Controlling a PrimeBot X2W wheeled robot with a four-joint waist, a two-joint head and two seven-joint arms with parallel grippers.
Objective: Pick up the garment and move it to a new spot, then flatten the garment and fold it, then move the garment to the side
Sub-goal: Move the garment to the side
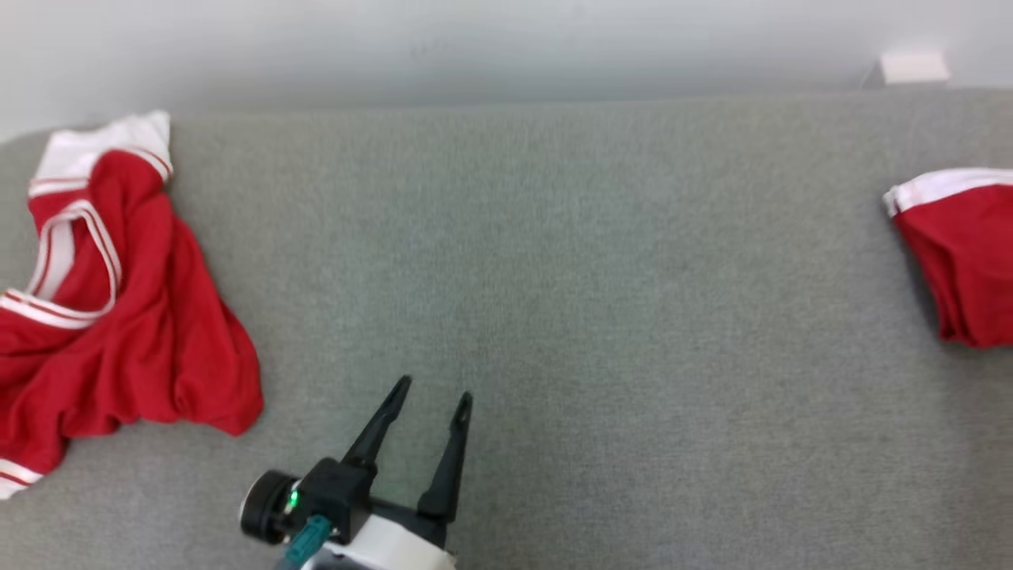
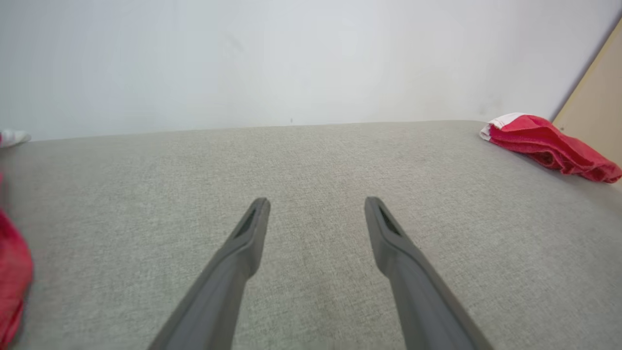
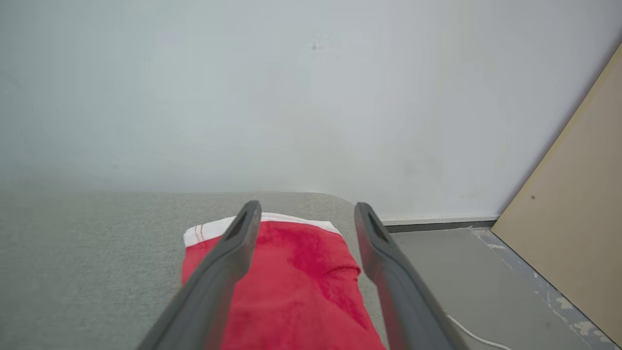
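Note:
A crumpled red garment with white striped trim [image 1: 119,317] lies at the left end of the grey table [image 1: 554,261]; its edge shows blurred in the left wrist view [image 2: 12,277]. A second red garment, folded, with a white band [image 1: 961,253], rests at the table's right end [image 2: 544,146]. My left gripper [image 1: 434,396] is open and holds nothing, low over the bare cloth to the right of the crumpled garment [image 2: 316,204]. My right gripper [image 3: 303,209] is open well above the table, in front of the folded garment [image 3: 301,282], with nothing between its fingers.
A pale wall runs behind the table. A small white box [image 1: 914,67] sits beyond the far right corner. Past the table's right end are grey floor, a leaning beige board [image 3: 573,233] and a white cable [image 3: 476,335].

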